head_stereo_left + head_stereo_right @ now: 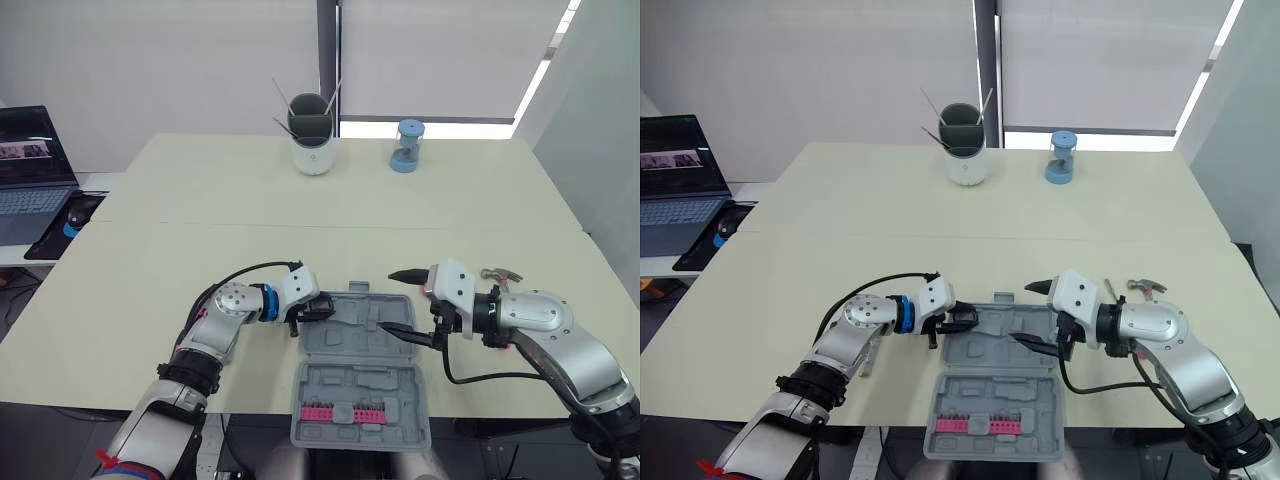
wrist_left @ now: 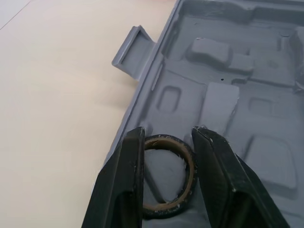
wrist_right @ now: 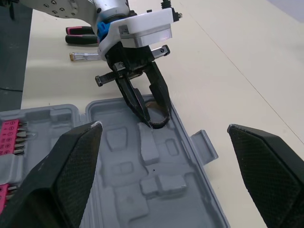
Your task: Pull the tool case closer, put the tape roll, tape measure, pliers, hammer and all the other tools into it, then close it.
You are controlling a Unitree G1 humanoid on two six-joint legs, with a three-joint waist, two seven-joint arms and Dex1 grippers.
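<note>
Tool case sits open up front. Left gripper pinches tape roll over its tray, right gripper gapes empty. Stowing step, reckon it just needs releasing.

The cream counter carries an open grey tool case at lower centre of the frame. A white pen holder stands at upper centre, with a small blue jar to its right. A hammer lies at centre right. Pink-handled pliers and a screwdriver lie near the case.
</note>
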